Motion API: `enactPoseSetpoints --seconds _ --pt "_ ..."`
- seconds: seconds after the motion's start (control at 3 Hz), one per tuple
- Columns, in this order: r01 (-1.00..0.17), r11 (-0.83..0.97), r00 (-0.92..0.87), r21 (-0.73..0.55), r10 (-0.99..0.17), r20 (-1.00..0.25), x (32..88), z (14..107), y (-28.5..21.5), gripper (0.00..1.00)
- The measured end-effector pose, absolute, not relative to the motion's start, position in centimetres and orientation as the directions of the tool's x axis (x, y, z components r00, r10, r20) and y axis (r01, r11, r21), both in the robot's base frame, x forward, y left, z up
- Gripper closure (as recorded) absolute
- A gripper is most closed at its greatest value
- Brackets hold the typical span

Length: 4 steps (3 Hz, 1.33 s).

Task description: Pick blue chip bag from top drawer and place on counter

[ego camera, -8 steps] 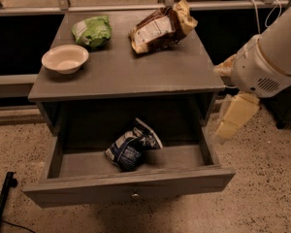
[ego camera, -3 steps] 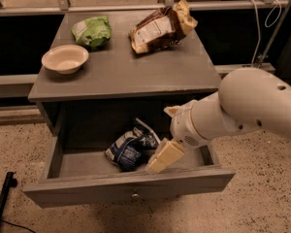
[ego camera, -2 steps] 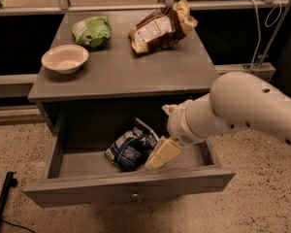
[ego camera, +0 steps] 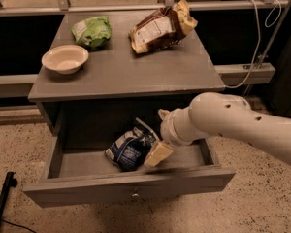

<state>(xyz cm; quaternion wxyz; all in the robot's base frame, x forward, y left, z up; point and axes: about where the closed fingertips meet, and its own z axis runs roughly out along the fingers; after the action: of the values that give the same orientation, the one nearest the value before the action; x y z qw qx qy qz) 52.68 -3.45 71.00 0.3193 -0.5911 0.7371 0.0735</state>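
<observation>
The top drawer (ego camera: 87,186) stands pulled open nearest the camera, a small knob (ego camera: 135,195) on its front. The blue chip bag (ego camera: 128,149) lies crumpled on the drawer floor. My gripper (ego camera: 159,134) hangs inside the drawer, spread, just beside the bag's right edge. Beyond, the surface (ego camera: 136,74) carries a bowl (ego camera: 65,58), a green bag (ego camera: 92,30) and a brown bag (ego camera: 157,28).

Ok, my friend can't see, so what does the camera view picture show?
The robot's gripper is down in the open top drawer, next to the blue chip bag lying inside. On the counter above sit a cream bowl, a green bag and a brown-and-tan bag.
</observation>
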Motion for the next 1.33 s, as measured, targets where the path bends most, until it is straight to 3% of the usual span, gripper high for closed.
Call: enactPoseSetpoints --seconds 0.33,1.0,1.33 --pt "-0.916 0.294 -0.1 -0.272 -0.825 -0.557 53.9 68.3 -3.1 0.17" --pt "-0.929 0.265 -0.077 -0.259 -0.822 -0.564 54.7 65.4 -0.8 0.62" --pt "-0.953 0.248 -0.075 -0.173 -0.748 -0.659 54.9 65.5 1.4 0.85"
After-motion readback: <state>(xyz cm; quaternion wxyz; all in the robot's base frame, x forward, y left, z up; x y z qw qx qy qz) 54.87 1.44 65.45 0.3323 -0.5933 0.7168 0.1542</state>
